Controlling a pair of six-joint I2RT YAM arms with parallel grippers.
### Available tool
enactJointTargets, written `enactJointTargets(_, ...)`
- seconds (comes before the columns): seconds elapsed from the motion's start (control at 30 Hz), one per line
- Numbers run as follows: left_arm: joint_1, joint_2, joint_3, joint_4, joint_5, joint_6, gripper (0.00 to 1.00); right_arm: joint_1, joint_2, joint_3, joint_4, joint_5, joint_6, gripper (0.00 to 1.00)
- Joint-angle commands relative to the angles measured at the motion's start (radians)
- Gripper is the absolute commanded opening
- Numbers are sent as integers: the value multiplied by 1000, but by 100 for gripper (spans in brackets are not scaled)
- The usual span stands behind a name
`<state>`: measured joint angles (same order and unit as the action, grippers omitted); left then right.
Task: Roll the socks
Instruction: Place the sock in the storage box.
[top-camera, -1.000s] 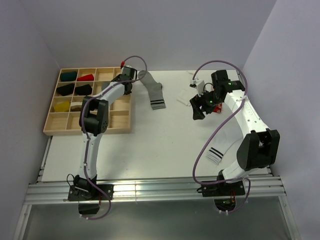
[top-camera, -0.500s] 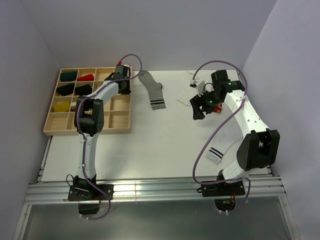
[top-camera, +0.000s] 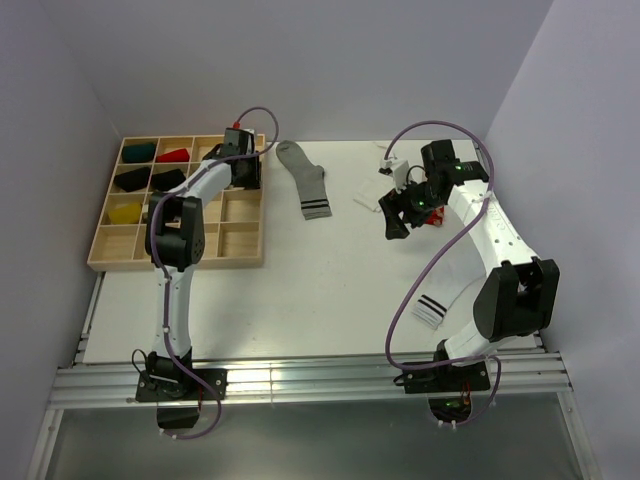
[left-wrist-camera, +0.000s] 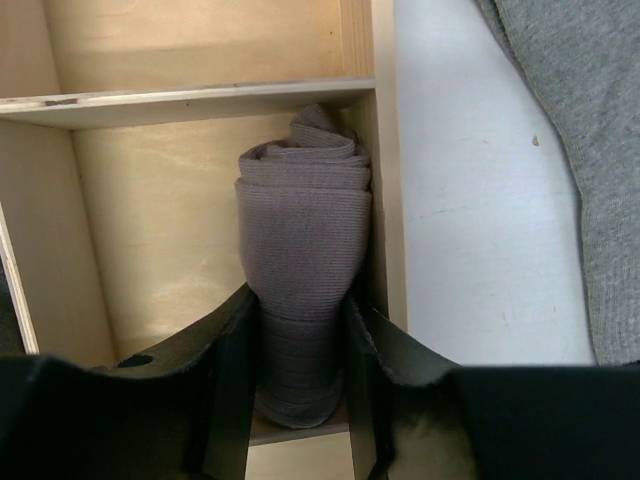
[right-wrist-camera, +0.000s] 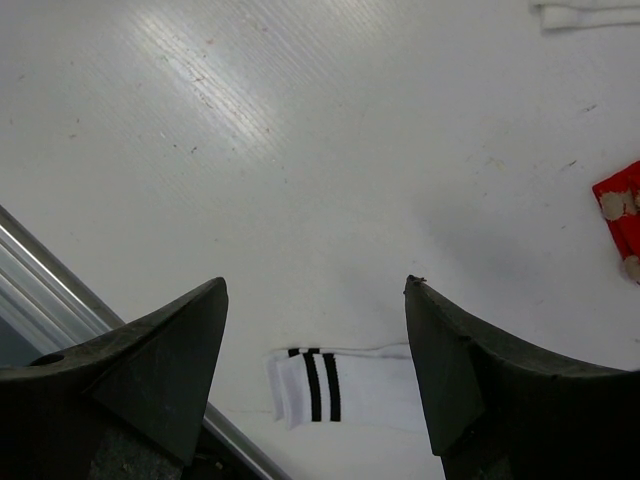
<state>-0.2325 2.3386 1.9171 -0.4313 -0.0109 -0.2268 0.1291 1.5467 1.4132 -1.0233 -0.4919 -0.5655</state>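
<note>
from above, your left gripper (top-camera: 243, 172) sits over the far right corner of the wooden tray (top-camera: 105, 252). a grey striped sock (top-camera: 305, 180) lies flat on the table (top-camera: 320, 280) just beside the tray. your right gripper (top-camera: 396, 214) hangs over the table's right half, with a white sock with black stripes (top-camera: 436, 300) nearer the bases.

at the left wrist, the left gripper (left-wrist-camera: 300, 298) is narrow, its fingers (left-wrist-camera: 232, 360) pressed against both sides of a rolled sock (left-wrist-camera: 305, 220), which stands in a tray compartment against the right wall.

at the right wrist, the right gripper (right-wrist-camera: 312, 285) is spread wide with nothing in it, the white sock with black stripes (right-wrist-camera: 340, 385) on the table below, a red piece (right-wrist-camera: 620, 210) at the right edge.
</note>
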Motion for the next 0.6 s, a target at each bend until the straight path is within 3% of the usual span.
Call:
enactJointTargets(0.0,-11,-18,-35,-50,100,-25,41,9,-14,-5,29,3,6,79)
enactJointTargets(0.57,32,-111,-58,-11,89,-31,53,15,-16,-5,32,9,3,79)
